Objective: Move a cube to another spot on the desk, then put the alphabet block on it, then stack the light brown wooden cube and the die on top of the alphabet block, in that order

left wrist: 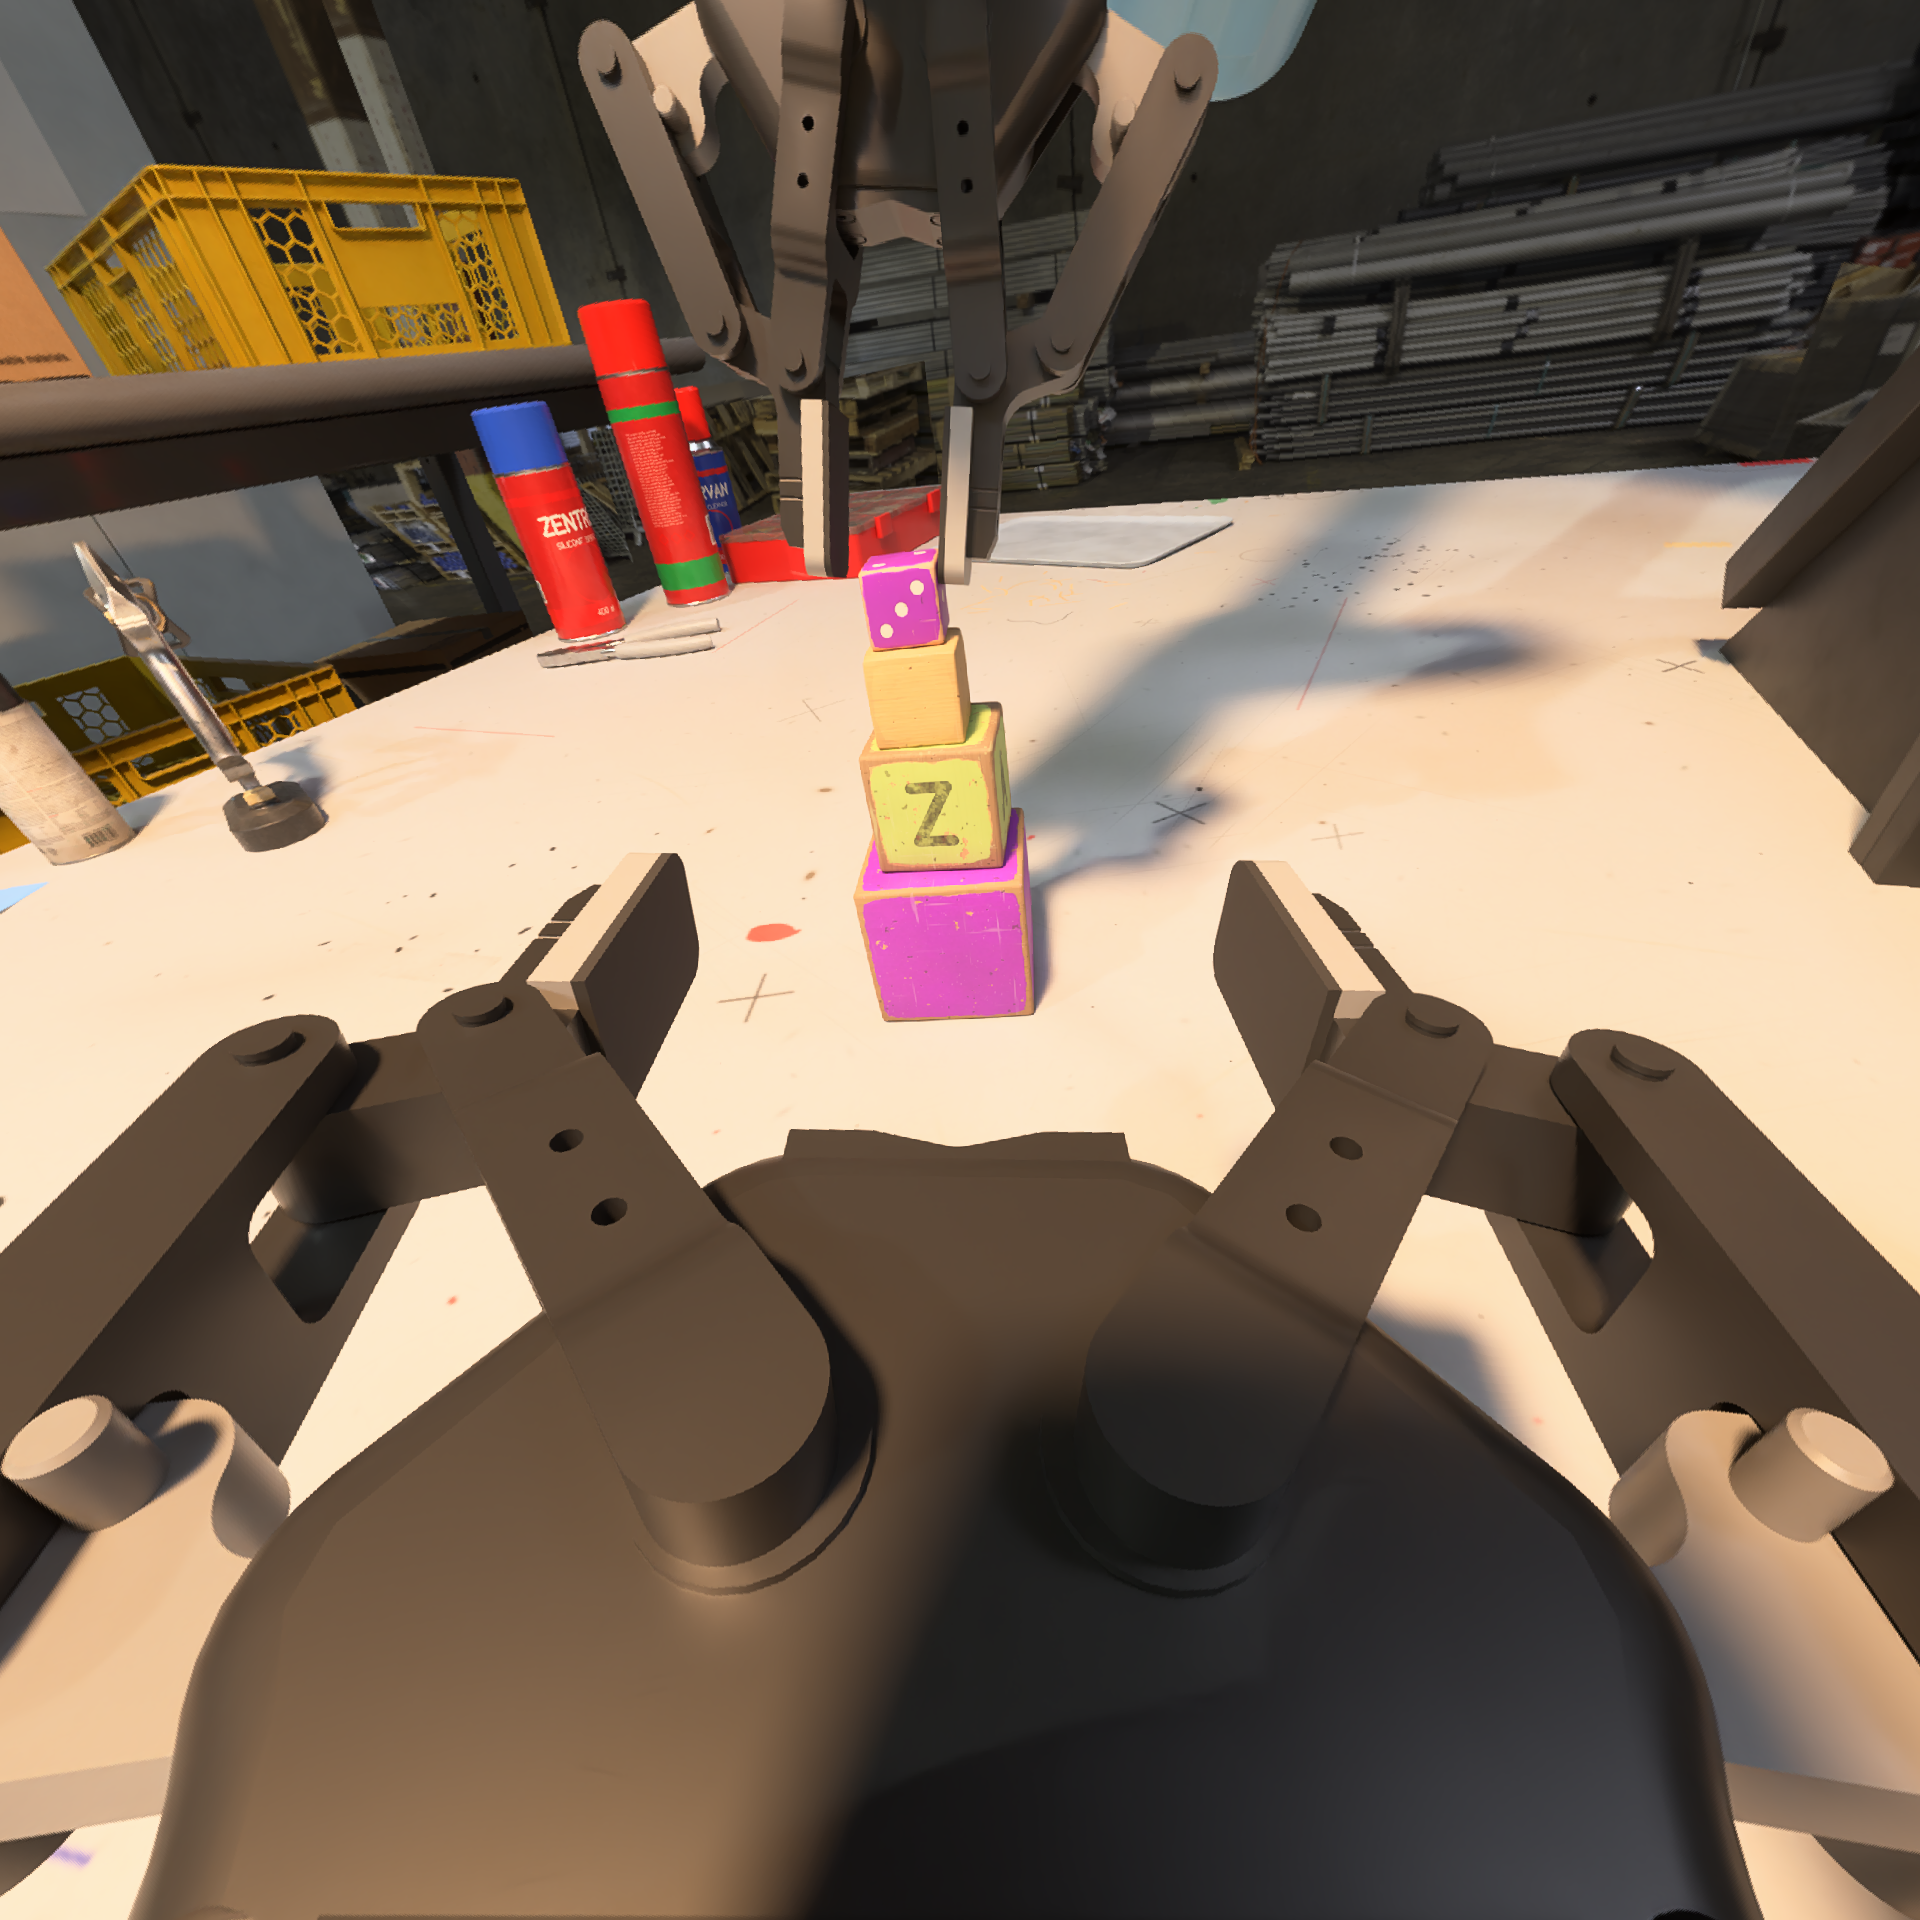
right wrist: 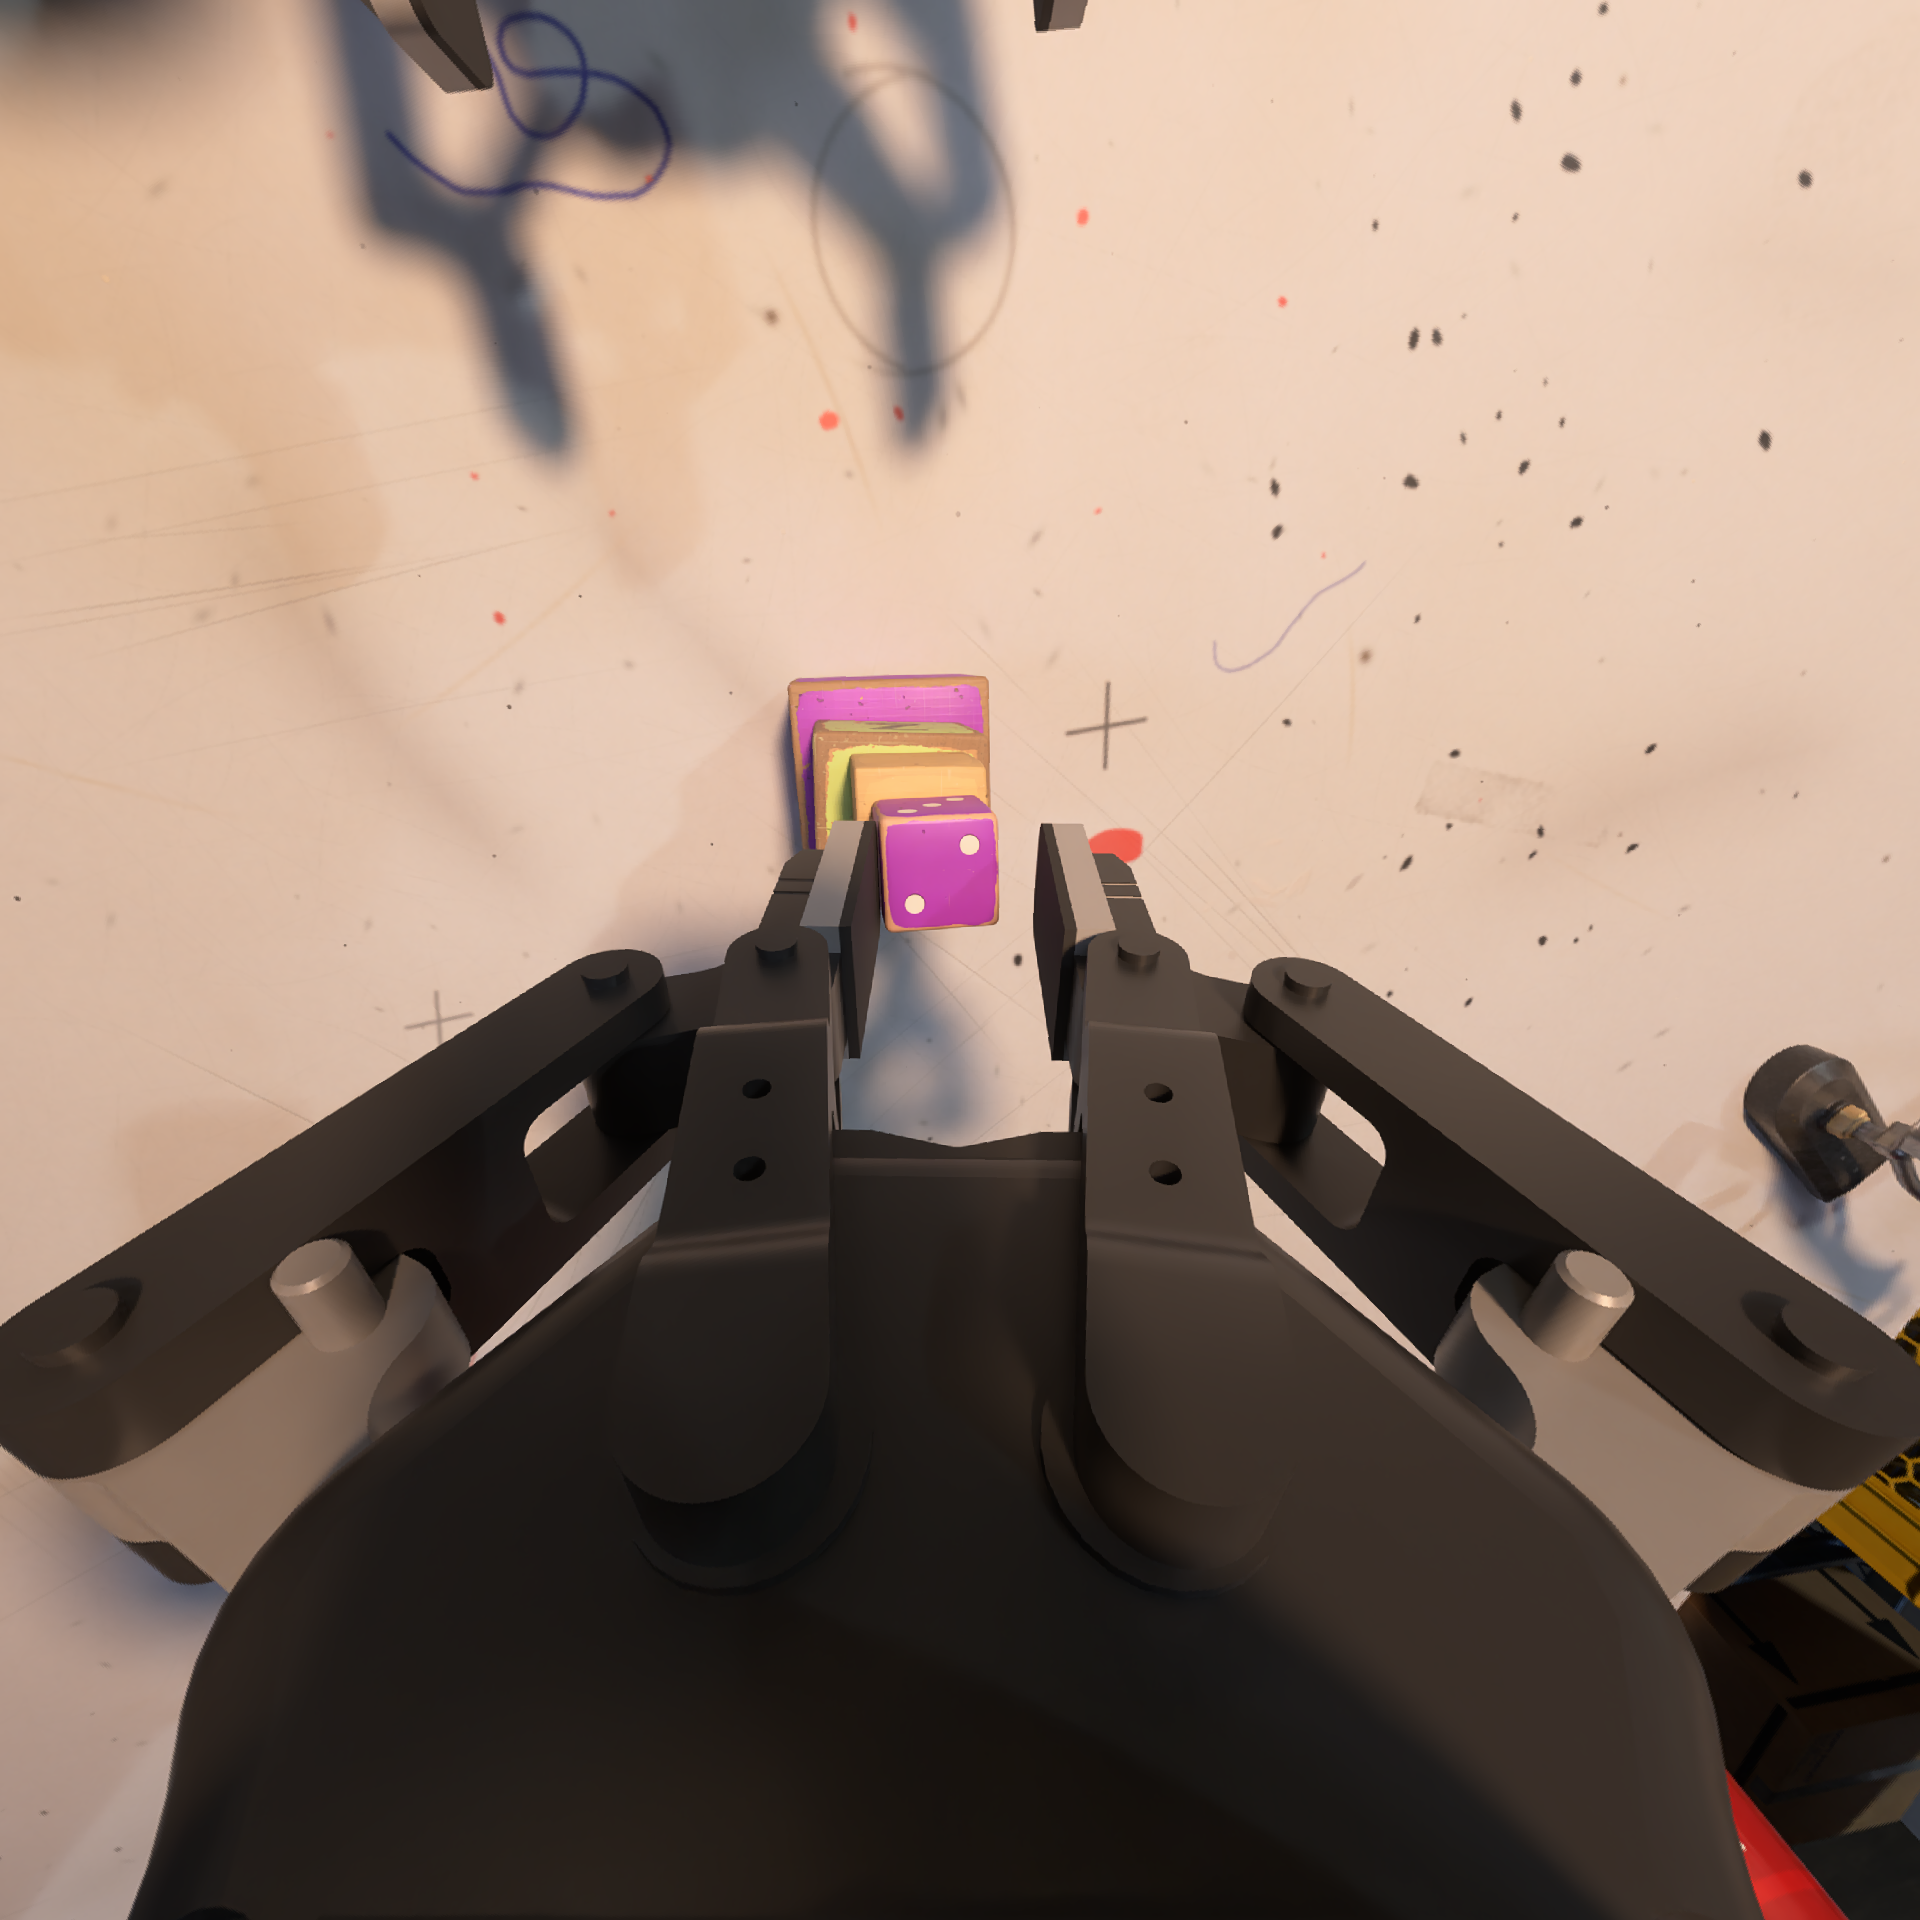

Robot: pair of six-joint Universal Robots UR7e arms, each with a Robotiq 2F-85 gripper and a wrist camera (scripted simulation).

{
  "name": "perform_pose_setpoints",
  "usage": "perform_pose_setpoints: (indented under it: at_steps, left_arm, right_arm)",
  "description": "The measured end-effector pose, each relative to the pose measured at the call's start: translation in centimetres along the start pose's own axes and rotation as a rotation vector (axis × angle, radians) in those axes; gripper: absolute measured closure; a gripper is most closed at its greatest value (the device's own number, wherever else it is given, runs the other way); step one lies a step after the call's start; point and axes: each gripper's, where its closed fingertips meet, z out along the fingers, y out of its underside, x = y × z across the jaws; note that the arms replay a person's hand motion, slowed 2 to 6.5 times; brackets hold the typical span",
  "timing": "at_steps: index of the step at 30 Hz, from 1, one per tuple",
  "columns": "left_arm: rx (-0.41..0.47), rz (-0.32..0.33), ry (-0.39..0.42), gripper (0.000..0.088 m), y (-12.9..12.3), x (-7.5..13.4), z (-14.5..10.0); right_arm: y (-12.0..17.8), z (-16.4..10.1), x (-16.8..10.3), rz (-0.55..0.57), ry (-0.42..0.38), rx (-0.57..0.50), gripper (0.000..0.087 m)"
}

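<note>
A four-piece tower stands on the pale, speckled desk (left wrist: pixel 1455 727): a large magenta cube (left wrist: pixel 951 951) at the bottom, the yellow-green alphabet block (left wrist: pixel 935 805) on it, then the light brown wooden cube (left wrist: pixel 914 691), and a small magenta die (left wrist: pixel 902 601) with white pips on top. The right end effector (right wrist: pixel 954 883) hangs above the die, fingers apart and released; one finger (right wrist: pixel 847 883) seems to touch the die's side, though the angle is poor. The left end effector (left wrist: pixel 956 925) sits low before the tower, spread wide and empty. From above, the die hides only part of the lower blocks.
</note>
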Motion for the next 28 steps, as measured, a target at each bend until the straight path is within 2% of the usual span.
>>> perform_pose_setpoints:
  at_steps: [16, 28]
  left_arm:
    - [-0.001, 0.004, 0.001, 0.0023, 0.0, 0.0, 0.0]
    - [0.000, 0.004, 0.000, 0.0023, 0.0, 0.0, 0.0]
  right_arm:
    - [-0.2, -0.5, -0.1, 0.000, 0.009, 0.023, 0.0600]
    - [-0.3, -1.1, -0.2, 0.017, 0.027, 0.047, 0.0540]
